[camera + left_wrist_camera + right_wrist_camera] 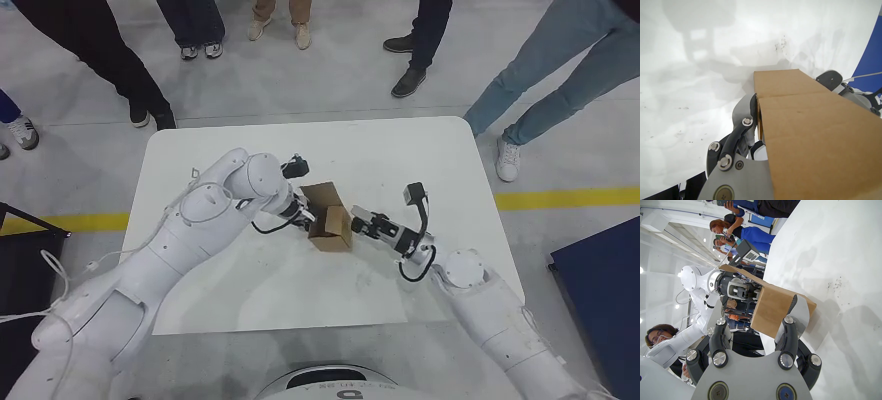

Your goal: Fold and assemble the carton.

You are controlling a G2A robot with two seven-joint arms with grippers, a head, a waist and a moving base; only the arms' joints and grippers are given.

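At mid-table, a brown carton is held between the robot's two arms, with one flap standing open on its 12 o'clock side. The left gripper meets it from 9 o'clock, closed on a cardboard wall. The left wrist view shows one dark pad pressed to the wall's edge, with the opposite finger hidden behind the panel. The right gripper sits at the carton's 4 o'clock with its jaws spread wide. One pad lies against the carton's outer face and the other finger stands well clear.
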